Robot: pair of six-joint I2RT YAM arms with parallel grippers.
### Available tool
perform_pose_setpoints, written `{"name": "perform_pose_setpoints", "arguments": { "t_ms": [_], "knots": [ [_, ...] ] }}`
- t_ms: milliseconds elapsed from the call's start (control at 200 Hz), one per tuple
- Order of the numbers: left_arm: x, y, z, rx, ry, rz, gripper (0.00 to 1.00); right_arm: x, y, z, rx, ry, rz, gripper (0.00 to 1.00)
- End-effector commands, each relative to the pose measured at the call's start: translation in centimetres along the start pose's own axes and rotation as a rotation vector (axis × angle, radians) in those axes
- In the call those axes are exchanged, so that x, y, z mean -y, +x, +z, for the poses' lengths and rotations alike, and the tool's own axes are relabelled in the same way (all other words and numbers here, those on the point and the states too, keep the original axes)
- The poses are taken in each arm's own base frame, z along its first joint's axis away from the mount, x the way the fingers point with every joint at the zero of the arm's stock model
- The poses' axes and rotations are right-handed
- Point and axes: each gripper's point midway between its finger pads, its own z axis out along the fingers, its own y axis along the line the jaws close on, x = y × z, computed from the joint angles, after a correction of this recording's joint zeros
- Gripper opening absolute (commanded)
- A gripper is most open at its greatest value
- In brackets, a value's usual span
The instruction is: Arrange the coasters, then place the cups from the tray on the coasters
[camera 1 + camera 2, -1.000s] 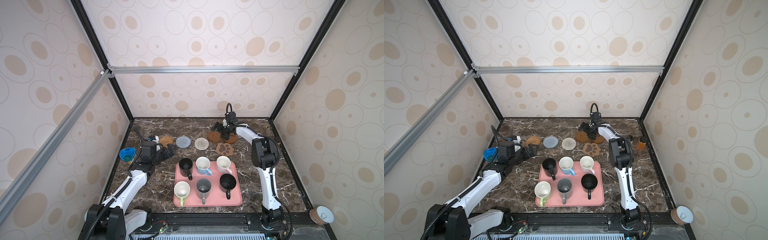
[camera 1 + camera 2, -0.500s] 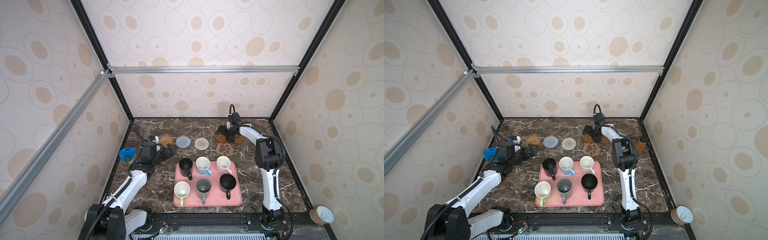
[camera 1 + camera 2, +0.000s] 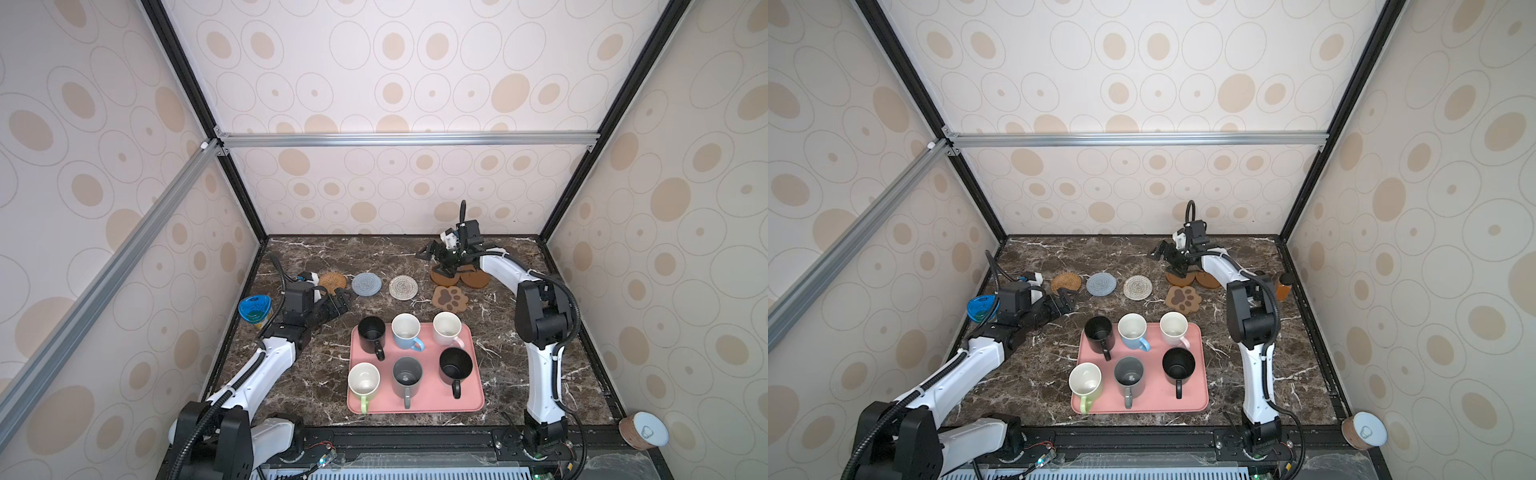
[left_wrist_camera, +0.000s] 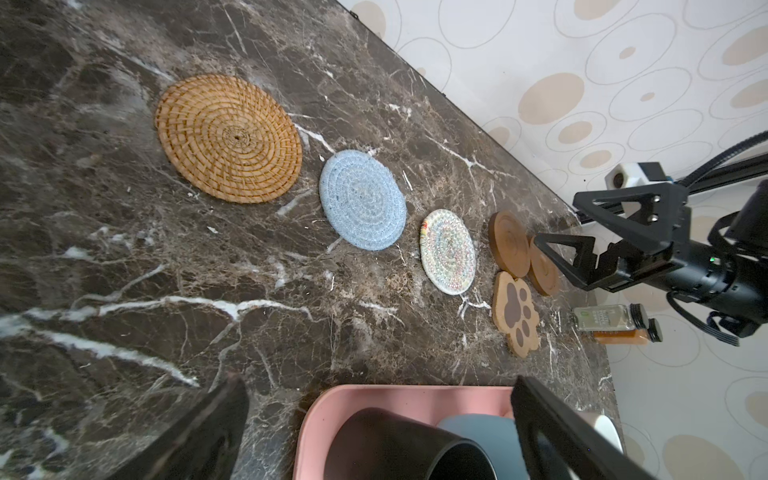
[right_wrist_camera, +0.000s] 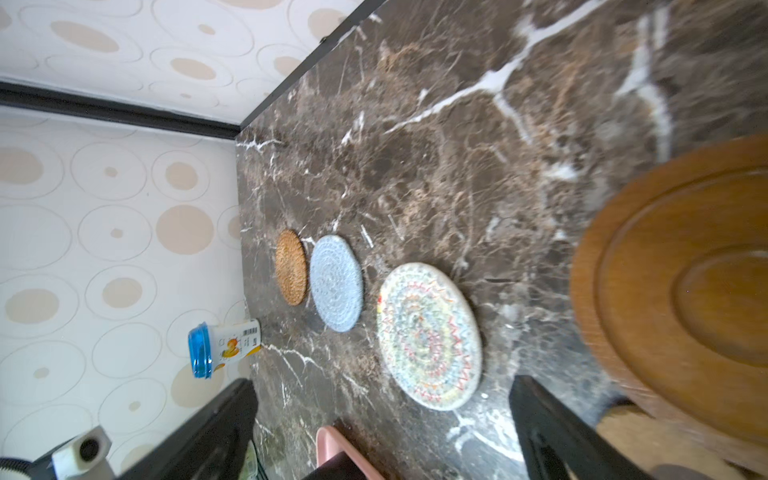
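right gripper (image 3: pixel 437 262) wide open, empty, above touching wooden discs (image 4: pixel 509 243), likely to space them | left gripper (image 3: pixel 337 303) wide open, empty, near tray (image 3: pixel 471 397), likely awaiting cups (image 3: pixel 405 330)

A dark brown marble tabletop (image 3: pixel 374 251) with white veins sits inside walls (image 3: pixel 395 62) papered in cream with tan ovals. A silver aluminium bar (image 3: pixel 407 139) crosses the back. A white tub (image 3: pixel 254 306) with a blue lid stands at the left edge. An amber bottle (image 3: pixel 1283 286) with a black cap stands at the right edge. A brown can (image 3: pixel 643 430) with a pale lid sits outside the front right corner.
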Motion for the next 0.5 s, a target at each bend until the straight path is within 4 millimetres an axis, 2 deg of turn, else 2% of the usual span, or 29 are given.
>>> {"name": "perform_pose_setpoints", "arguments": {
  "t_ms": [0,215,495],
  "knots": [
    [1.0,-1.9,-0.3,0.033,0.008,0.031,1.0,-2.4,2.6,2.2,-0.108,-0.068,-0.056,0.99],
    [0.8,-1.6,-0.1,0.023,0.006,0.025,1.0,-2.2,5.7,5.9,-0.225,-0.073,-0.062,0.99],
    [0.5,-1.1,-0.1,0.019,0.004,0.018,1.0,-0.1,6.8,9.3,-0.267,-0.035,-0.019,0.99]
  ]
}}
